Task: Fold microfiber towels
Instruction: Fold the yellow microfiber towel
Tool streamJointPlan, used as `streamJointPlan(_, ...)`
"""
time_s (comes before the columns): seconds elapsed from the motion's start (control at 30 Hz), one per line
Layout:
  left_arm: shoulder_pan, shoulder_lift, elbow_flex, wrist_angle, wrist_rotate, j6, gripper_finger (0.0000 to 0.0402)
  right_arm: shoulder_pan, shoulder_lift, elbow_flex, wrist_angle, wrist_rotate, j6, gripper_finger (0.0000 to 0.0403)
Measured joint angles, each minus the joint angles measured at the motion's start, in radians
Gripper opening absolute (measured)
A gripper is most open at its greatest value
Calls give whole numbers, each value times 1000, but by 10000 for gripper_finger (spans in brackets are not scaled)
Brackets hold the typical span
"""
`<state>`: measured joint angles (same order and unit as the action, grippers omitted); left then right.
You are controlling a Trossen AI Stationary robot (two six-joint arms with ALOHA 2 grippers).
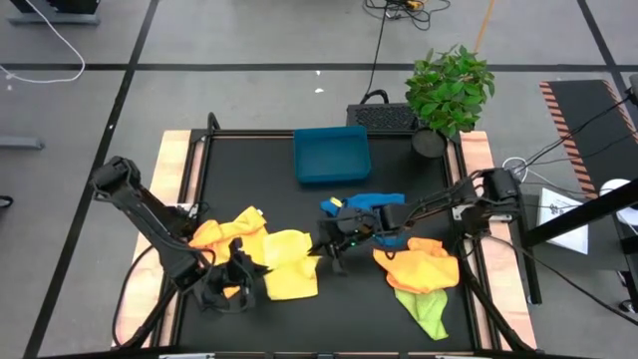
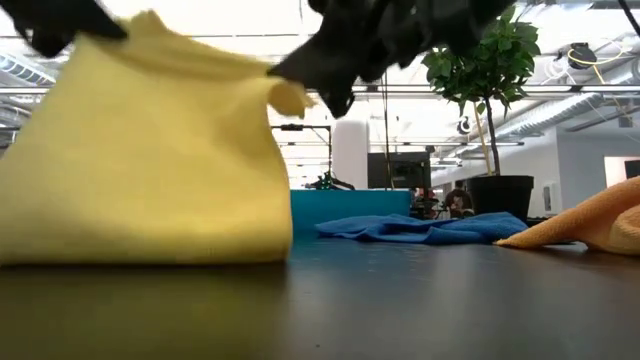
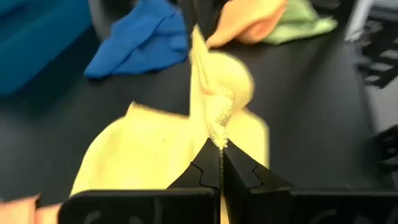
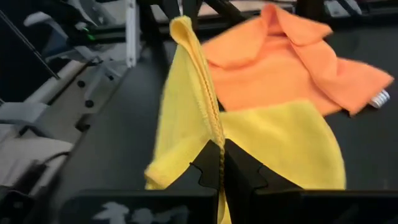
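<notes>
You have the pale yellow towel [image 1: 289, 264] near the front of the black table [image 1: 269, 150], between your two arms. Your left gripper [image 3: 221, 163] is pinched tight on one edge of it. Your right gripper [image 4: 221, 163] is pinched tight on the edge at the other end. The edge runs like a rope between them, and the rest hangs down and rests on the table.

To fold it well, I think you should keep both pinches tight and lift both ends at the same height. Pull them apart gently so the edge goes flat, not twisted. Then lay the hanging part down smooth and bring the held edge over to meet the far edge.

Watch out for the orange towel [image 1: 224, 234] just beside your left arm. Don't drag it along. The blue towel [image 1: 364, 204] and the blue tray [image 1: 331, 155] sit farther back, out of your way.
</notes>
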<state>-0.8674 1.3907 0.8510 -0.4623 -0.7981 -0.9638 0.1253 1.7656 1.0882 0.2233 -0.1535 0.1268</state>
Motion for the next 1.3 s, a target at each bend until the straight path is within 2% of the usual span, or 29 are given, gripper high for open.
streamJointPlan(0.4, 95, -5, -300, 316, 99, -85, 0, -72, 149, -2, 69, -4, 8, 0)
streamJointPlan(0.63, 150, -5, -370, 355, 143, -85, 0, -106, 219, -3, 150, -30, -6, 0)
streamJointPlan(0.87, 184, -5, -383, 352, 145, -70, 12, -132, 230, -4, 181, -27, -13, 2)
streamJointPlan(1.0, 195, -2, -389, 325, 177, -78, 25, -136, 230, -8, 206, -16, -28, 23)
streamJointPlan(1.3, 197, -3, -386, 329, 157, -93, 60, -137, 229, -6, 239, 3, -35, 98)
